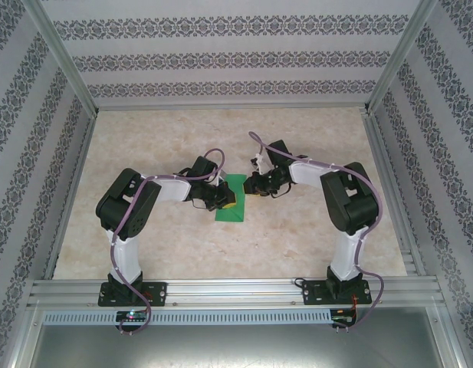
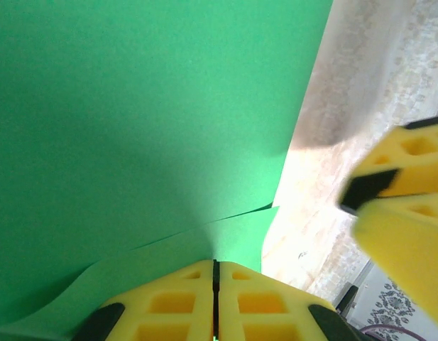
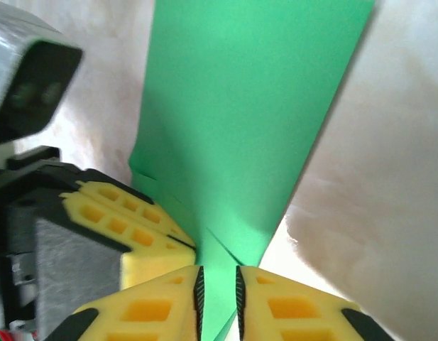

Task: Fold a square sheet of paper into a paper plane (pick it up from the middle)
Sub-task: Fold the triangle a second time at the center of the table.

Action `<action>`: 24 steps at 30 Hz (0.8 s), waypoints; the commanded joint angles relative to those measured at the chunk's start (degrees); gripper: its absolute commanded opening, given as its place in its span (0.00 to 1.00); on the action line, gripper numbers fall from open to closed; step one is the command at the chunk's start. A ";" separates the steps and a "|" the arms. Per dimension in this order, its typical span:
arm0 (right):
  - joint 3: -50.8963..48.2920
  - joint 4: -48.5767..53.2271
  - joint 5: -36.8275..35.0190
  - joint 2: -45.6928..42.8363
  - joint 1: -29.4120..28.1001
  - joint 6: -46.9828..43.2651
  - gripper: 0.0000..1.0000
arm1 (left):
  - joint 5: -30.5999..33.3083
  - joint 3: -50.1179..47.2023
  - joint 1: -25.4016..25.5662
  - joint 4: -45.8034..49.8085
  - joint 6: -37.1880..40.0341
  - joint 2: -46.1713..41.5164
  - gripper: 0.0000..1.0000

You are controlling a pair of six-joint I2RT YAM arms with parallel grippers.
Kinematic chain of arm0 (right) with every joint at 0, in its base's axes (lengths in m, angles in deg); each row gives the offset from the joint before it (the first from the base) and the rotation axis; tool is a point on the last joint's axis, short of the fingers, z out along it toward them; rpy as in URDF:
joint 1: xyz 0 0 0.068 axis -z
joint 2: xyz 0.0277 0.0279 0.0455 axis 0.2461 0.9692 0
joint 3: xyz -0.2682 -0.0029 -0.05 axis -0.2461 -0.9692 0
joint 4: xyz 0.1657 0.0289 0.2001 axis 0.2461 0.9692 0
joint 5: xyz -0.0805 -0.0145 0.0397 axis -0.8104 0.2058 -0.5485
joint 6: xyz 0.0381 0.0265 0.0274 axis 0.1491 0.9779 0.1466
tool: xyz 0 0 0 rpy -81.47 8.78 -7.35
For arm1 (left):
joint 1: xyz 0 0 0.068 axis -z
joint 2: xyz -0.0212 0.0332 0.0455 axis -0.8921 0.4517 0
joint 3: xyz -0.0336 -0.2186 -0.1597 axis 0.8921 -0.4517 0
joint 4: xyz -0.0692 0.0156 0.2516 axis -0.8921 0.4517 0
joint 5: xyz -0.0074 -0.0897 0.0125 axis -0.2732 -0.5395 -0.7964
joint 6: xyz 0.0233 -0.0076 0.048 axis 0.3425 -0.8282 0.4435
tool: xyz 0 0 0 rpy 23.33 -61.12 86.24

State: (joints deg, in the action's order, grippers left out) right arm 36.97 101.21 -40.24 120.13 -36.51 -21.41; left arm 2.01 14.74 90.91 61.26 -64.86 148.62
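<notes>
Square sheet of paper [image 1: 234, 201] is in the middle of the table [image 1: 182, 253], between both arms. It's already doubled over: the left wrist view shows two layers with a stepped edge.

Left fingers [image 2: 169, 302] are closed flat on the middle of the sheet, pinching it. Right fingers [image 3: 289, 305] stand slightly apart with a green strip running through the gap, not clamped. The far end rests on the table.

My read: you're mid-crease or mid-regrasp.
- Treat the left pinch as your anchor. Don't release it while the right side is loose, or the layers will likely slide.
- Line the edges up before you close the right fingers, then run the crease away from the anchor with light pressure.
- Thin paper buckles, so go slow and avoid twisting either wrist.
- Watch clearance: the two pairs sit just beside each other.
</notes>
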 commanded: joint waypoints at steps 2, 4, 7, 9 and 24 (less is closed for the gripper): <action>-2.13 -2.13 -0.64 -2.25 -0.66 1.61 0.17 | 4.30 -1.07 0.18 5.30 -1.18 1.95 0.10; -1.92 -2.27 -0.46 -1.26 -1.45 1.84 0.14 | 4.34 -1.20 0.18 5.11 -1.24 1.93 0.10; -1.40 -3.03 -0.34 0.27 -2.30 2.44 0.11 | 4.34 -1.23 0.23 5.03 -1.27 1.96 0.10; -1.12 -3.20 -0.24 1.29 -2.76 2.57 0.10 | 4.26 -1.26 0.23 5.10 -1.26 1.88 0.09; 1.78 6.27 -6.58 7.12 -3.60 -2.02 0.07 | 1.95 1.84 -0.12 5.32 2.00 0.63 0.13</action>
State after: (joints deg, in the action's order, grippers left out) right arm 37.94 101.80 -41.57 124.77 -39.59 -20.67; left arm 1.94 15.31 90.91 62.03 -64.75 148.62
